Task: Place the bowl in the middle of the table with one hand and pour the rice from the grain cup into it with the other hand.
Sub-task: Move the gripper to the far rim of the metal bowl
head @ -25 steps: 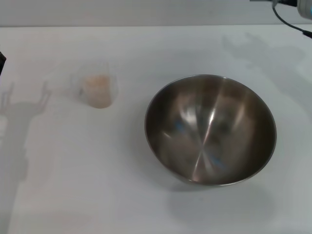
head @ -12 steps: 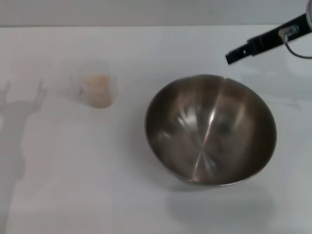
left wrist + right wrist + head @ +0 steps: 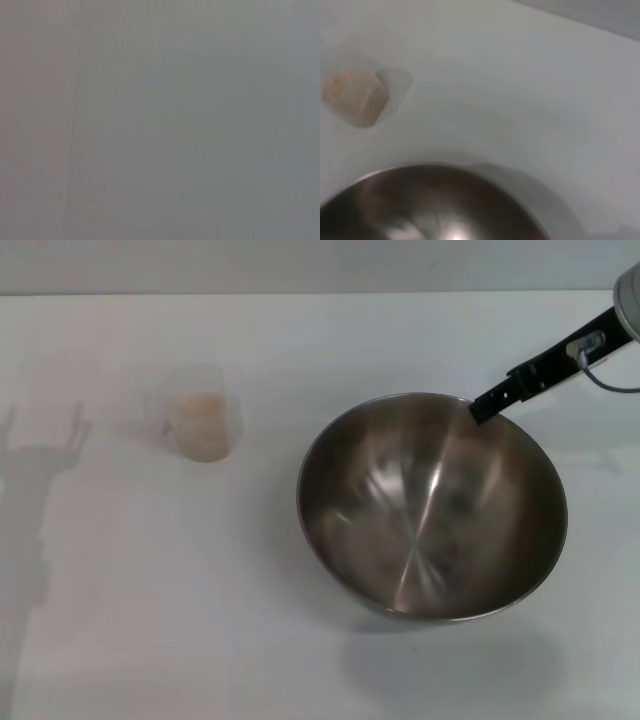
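Bowl (image 3: 431,506) sits nearest the robot, right of the table's (image 3: 300,660) middle, shiny inside showing and nothing in it yet. It looks like it has some way to go toward centre, so by my read the placing step is just opening.

Just past it, at the far right rim, comes the right gripper (image 3: 478,410): a slim dark finger slanting down from the upper right corner, its tip at the bowl's edge, on or just above it; contact is too close to call. Only that one finger shows, so I cannot tell how wide the jaws stand, and nothing is in them. The arm reaches in from the far right, tilted down toward the rim. The right wrist view looks over the bowl's curved rim (image 3: 445,200), with the cup beyond.

That's the relation that matters: the rim lies directly under and before that fingertip, so the right arm is plainly the nearer one for the bowl.

Farther out on the left stands the grain cup (image 3: 198,415), upright, rice (image 3: 201,418) heaped inside, well apart from the bowl. The left gripper isn't in sight; only a shadow falls at the left edge, and its wrist view shows blank grey.
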Robot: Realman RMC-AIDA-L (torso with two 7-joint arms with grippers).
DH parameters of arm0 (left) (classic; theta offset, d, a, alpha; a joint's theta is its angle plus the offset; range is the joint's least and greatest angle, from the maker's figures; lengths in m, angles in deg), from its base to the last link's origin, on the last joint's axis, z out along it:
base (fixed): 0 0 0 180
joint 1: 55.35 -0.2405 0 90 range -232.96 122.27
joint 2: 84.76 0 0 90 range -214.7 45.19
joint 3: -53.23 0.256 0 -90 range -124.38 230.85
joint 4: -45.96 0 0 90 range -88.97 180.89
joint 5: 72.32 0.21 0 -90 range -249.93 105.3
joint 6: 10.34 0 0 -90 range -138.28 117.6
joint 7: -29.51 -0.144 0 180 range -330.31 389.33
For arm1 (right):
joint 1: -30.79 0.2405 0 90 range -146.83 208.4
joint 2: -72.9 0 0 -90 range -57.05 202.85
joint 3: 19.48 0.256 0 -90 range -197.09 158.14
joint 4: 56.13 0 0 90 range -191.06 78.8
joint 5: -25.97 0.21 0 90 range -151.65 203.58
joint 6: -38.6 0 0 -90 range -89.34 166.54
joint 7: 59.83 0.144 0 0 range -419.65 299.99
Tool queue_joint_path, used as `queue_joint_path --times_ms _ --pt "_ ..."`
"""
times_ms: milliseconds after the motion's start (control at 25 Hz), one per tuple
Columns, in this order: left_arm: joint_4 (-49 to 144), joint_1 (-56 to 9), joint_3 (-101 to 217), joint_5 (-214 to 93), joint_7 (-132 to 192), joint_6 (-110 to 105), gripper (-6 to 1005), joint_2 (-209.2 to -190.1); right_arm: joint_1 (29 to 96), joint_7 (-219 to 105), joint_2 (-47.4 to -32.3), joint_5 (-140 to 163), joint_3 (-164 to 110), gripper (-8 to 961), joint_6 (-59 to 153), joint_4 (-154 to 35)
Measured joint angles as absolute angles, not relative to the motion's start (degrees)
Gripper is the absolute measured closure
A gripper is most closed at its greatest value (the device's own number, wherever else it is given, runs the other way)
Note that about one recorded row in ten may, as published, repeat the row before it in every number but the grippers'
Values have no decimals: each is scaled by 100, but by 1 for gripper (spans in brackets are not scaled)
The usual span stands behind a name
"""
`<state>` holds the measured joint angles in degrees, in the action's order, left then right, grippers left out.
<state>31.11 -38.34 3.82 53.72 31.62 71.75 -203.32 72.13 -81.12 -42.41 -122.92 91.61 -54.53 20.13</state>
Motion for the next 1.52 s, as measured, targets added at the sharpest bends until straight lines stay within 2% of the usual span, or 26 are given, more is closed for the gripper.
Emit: queue_joint_path --times_ms 880,1120,1520 --pt "3111 -3789 306 5372 3162 7203 206 -20341 7387 -8458 -4255 -12492 9003 339 -5162 940" --pt "3111 -3816 305 5372 3162 7203 211 -20341 7408 -8462 -4260 -12512 8895 570 -5144 907" --pt "3110 -3852 305 5372 3162 7205 219 -20341 7409 -8483 -4284 -12512 8713 850 -5030 915"
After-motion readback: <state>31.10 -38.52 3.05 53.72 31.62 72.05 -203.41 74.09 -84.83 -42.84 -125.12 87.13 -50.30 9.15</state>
